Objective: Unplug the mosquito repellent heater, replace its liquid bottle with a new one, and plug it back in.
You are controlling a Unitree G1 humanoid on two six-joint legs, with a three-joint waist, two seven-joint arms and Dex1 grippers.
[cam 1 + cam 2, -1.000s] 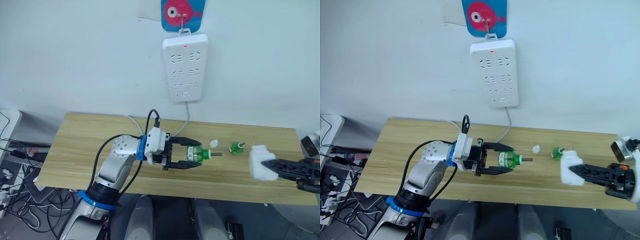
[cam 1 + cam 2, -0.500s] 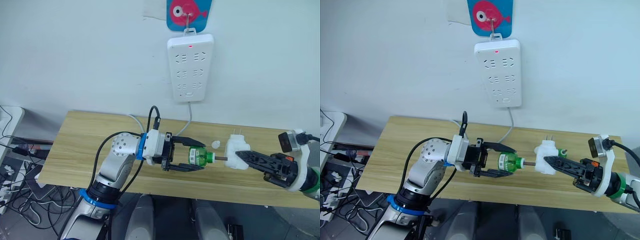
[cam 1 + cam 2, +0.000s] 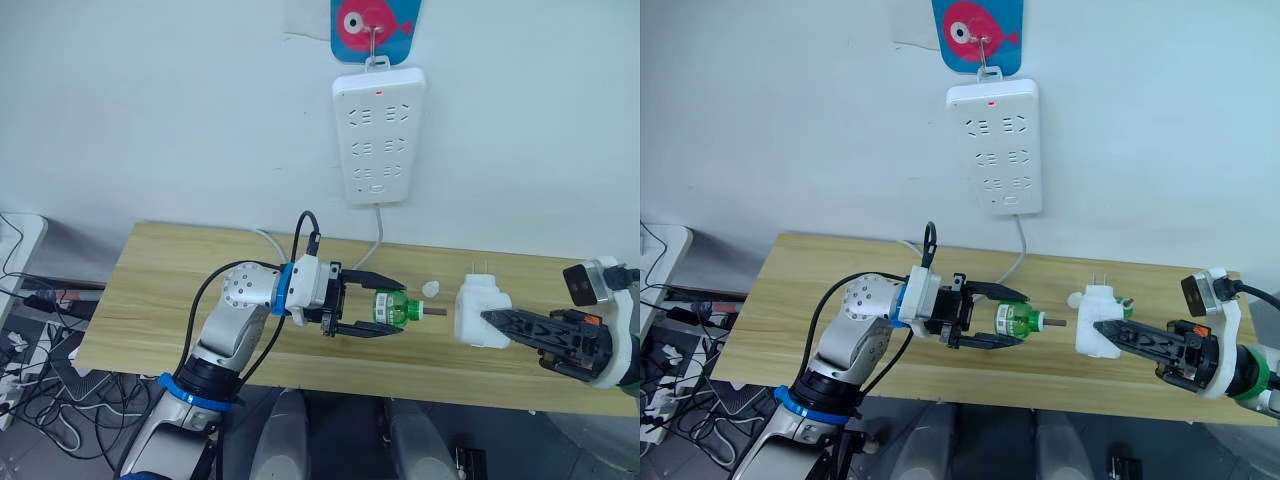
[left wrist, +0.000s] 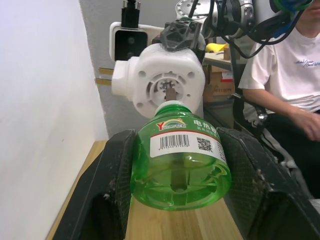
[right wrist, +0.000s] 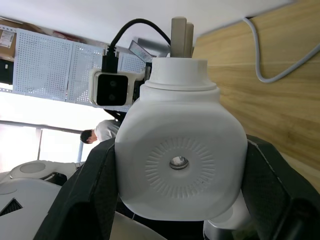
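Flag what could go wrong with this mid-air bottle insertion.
1. Misalignment: the wick of the green bottle in the left gripper points at the heater in the right gripper but is not yet inside; off-axis contact could bend it.
2. Both parts are held over the table only by side pinches, so a push could make either slip.

Left arm (image 3: 235, 310): silver-grey shell, blue ring joints, looping black cable, 2 black fingers (image 3: 365, 279).
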